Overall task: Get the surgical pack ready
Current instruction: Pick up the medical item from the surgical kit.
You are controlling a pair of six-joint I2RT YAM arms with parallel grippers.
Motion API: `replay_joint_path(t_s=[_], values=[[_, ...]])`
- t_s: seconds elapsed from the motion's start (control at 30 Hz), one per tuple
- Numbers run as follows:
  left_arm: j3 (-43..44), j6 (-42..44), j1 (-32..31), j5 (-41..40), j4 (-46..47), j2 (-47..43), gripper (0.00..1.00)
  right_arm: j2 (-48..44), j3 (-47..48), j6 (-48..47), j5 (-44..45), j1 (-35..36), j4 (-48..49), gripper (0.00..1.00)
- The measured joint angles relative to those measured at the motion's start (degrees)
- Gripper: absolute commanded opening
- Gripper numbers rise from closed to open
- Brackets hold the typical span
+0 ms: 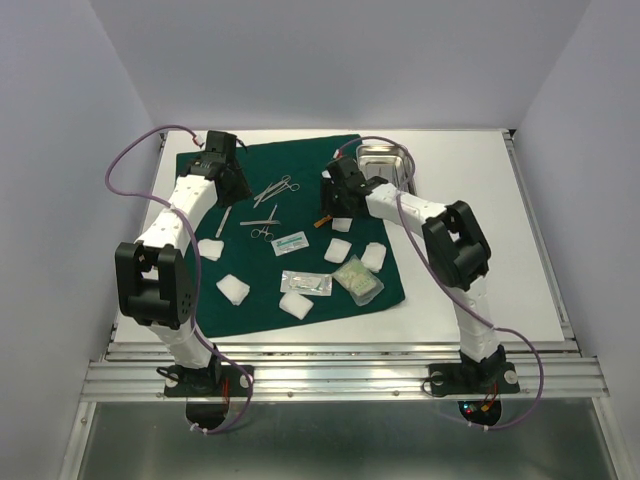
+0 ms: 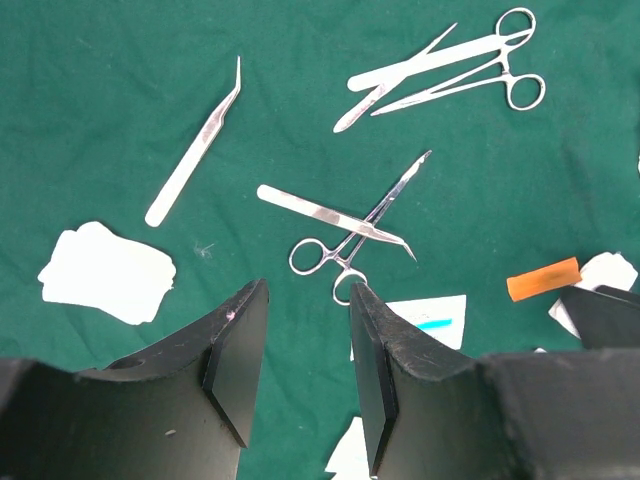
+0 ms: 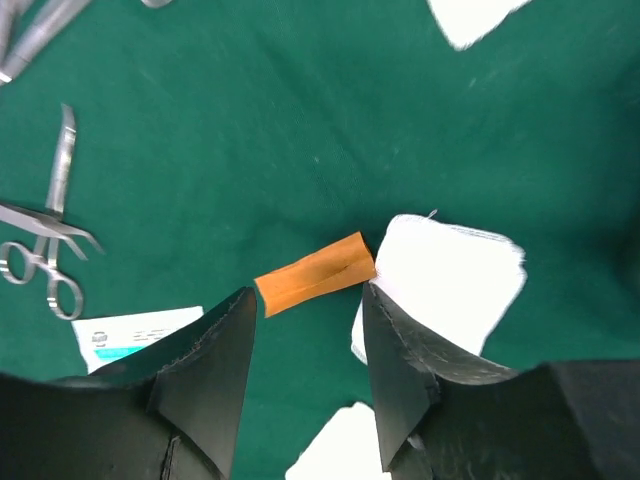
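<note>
The dark green drape (image 1: 300,300) lies spread on the table, with the steel tray (image 1: 383,160) at its far right corner. On the drape lie scissors and forceps (image 2: 440,75), a second forceps (image 2: 345,245) and tweezers (image 2: 195,150). Gauze pads (image 1: 233,289) and sealed packets (image 1: 306,283) are scattered nearer the front. My left gripper (image 2: 308,290) hovers open over the cloth, just short of the forceps rings, holding nothing. My right gripper (image 3: 308,293) is open above the drape. An orange strip (image 3: 315,272) lies just past its fingertips, beside a gauze pad (image 3: 450,280).
A labelled white packet (image 3: 135,335) lies left of the right gripper. Another gauze pad (image 2: 105,272) sits left of the left gripper. Bare white table (image 1: 480,230) stretches right of the drape. Grey walls enclose the workspace on three sides.
</note>
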Motion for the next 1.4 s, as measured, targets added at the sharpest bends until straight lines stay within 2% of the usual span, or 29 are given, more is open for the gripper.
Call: replay_joint_path(t_s=[0.43,0.73,0.8,0.83,0.93,1.1,1.17,1.4], values=[[-0.61,-0.02,0.00,0.02,0.17,-0.02,0.49,4.74,2.58,2.14,-1.38,1.60,-0.55,0.51],[-0.85,0.00,0.00,0.02,0.33,-0.42,0.49,8.90,9.73,0.98,-0.26,2.08,-2.71,0.50],[-0.87,0.00,0.00,0.02,0.37,-0.48,0.49,10.67,12.72,-0.26,1.20,2.75,-4.09,0.45],[-0.90,0.00,0.00,0.02,0.37,-0.52,0.49,11.28,13.77,-1.16,2.16,3.15,-4.63,0.35],[-0.94,0.00,0.00,0.02,0.37,-0.61,0.49,12.31,15.28,-2.99,4.85,4.70,-5.75,0.19],[-0.94,0.00,0.00,0.02,0.37,-0.63,0.49,12.31,15.34,-4.42,7.56,6.10,-6.75,0.04],[-0.96,0.00,0.00,0.02,0.39,-0.63,0.49,12.28,15.34,-4.61,8.11,6.23,-6.75,0.01],[-1.05,0.00,0.00,0.02,0.42,-0.70,0.49,10.64,15.08,-5.49,11.41,6.38,-7.98,0.01]])
